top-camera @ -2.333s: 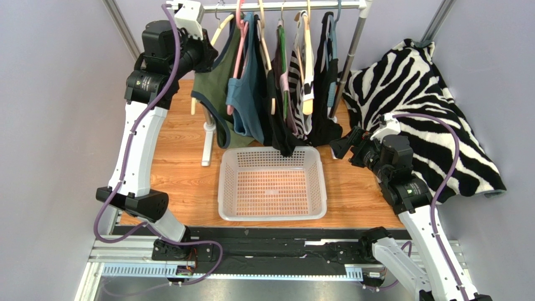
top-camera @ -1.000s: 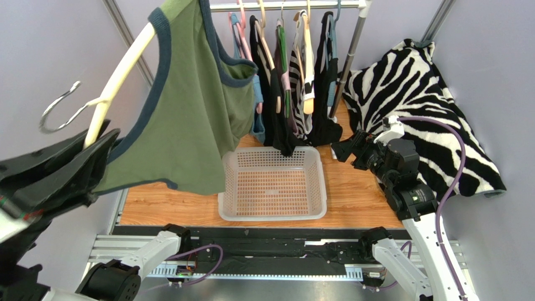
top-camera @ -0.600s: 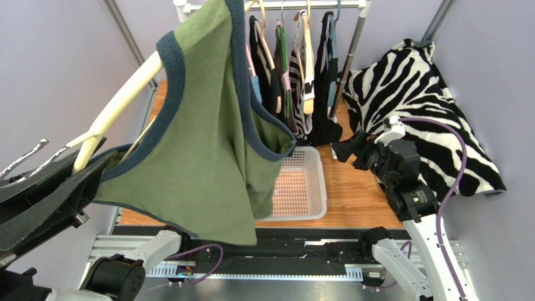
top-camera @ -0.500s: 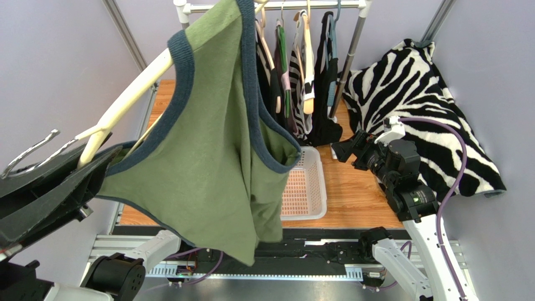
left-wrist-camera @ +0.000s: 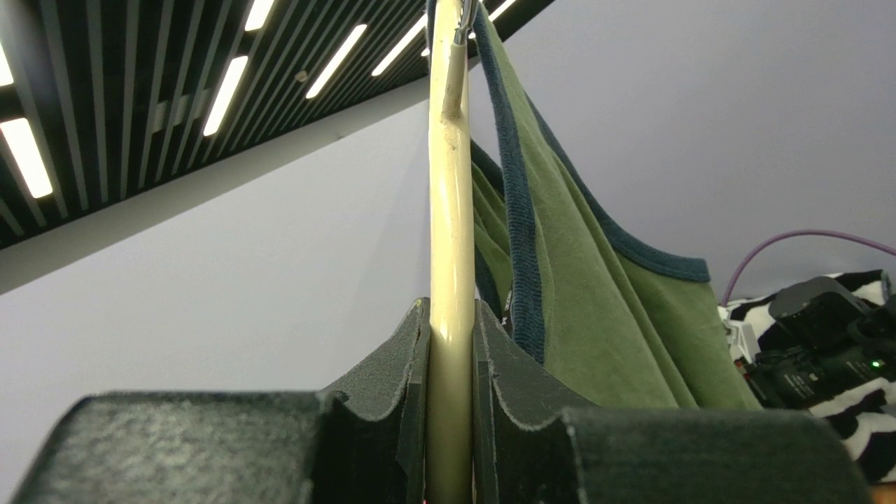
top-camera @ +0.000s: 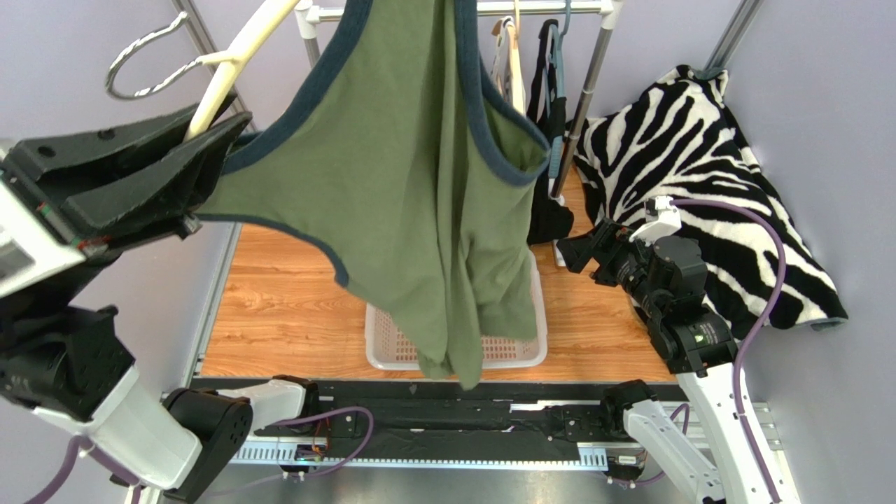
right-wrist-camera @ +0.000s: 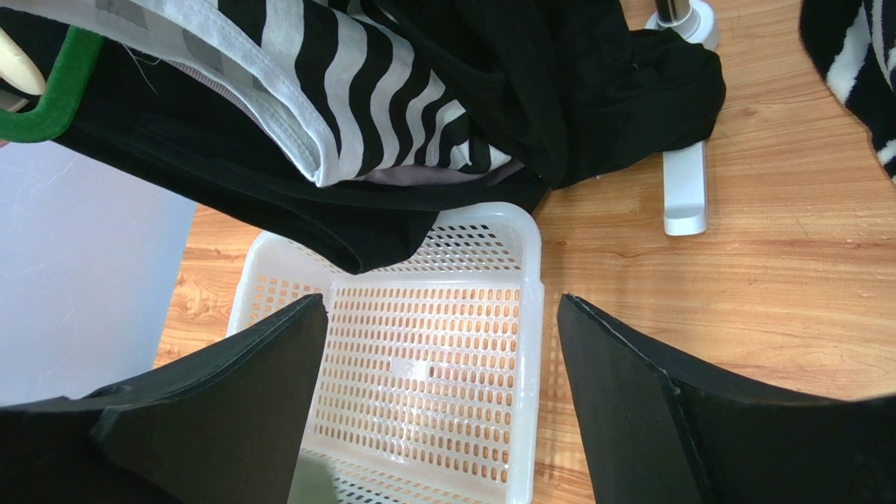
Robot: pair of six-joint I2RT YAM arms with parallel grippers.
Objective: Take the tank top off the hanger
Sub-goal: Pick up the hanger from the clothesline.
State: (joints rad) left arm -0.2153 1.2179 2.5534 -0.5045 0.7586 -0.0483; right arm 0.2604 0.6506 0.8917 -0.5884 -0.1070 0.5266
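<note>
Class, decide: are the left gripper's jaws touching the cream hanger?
Touching. Left wrist view: the left gripper has both jaws pressed flat against the cream hanger.

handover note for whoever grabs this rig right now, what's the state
Left gripper: shut on the hanger, held high, clear of the rail.
Right gripper: open and empty, low, right of the basket.
Tank top: on the hanger, hem dangling over the basket.
Done: hanger is off the rail.
Left: pull the top off the hanger, likely with the right gripper, probably into the basket.
</note>
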